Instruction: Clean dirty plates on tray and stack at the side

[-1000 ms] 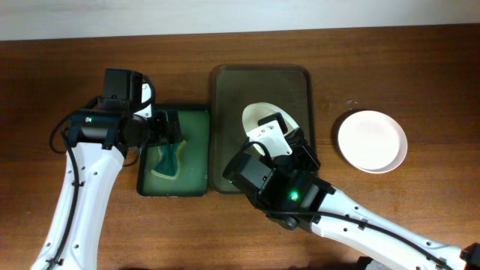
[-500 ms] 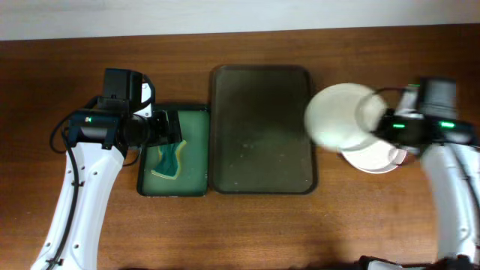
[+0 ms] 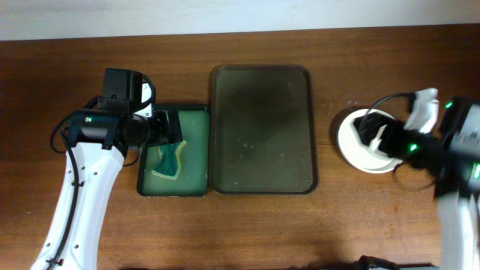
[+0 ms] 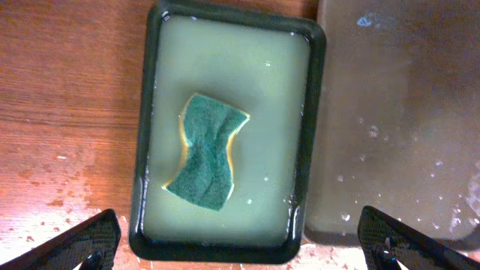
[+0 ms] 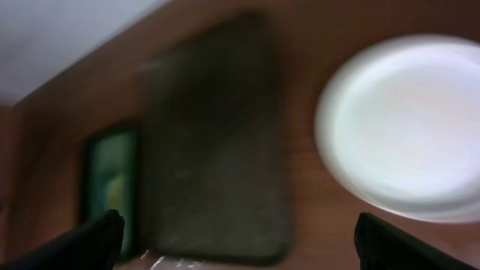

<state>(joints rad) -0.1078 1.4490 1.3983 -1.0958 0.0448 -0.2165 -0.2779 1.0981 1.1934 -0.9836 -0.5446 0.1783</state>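
The dark tray [image 3: 261,129] lies mid-table with only water drops on it. A white plate stack [image 3: 349,146] sits on the wood to its right. My right gripper [image 3: 369,129] hovers open over that stack, holding nothing. The right wrist view is blurred; it shows the top plate [image 5: 405,127] at upper right, the tray [image 5: 214,142] in the middle, and my right gripper [image 5: 236,240] with its fingers far apart. My left gripper [image 3: 171,127] stands open above the green basin [image 3: 199,150], where a green sponge [image 4: 208,151] lies in water. My left gripper [image 4: 240,244] is empty.
The basin [image 4: 142,150] touches the tray's left side [image 4: 397,112]. Water drops speckle the wood around the basin. The basin [image 5: 112,180] also shows at the left of the right wrist view. A pale wall runs along the table's far edge.
My right arm carried a white plate from the tray to the right, set it on the plate at the side and opened. The left arm has not moved.
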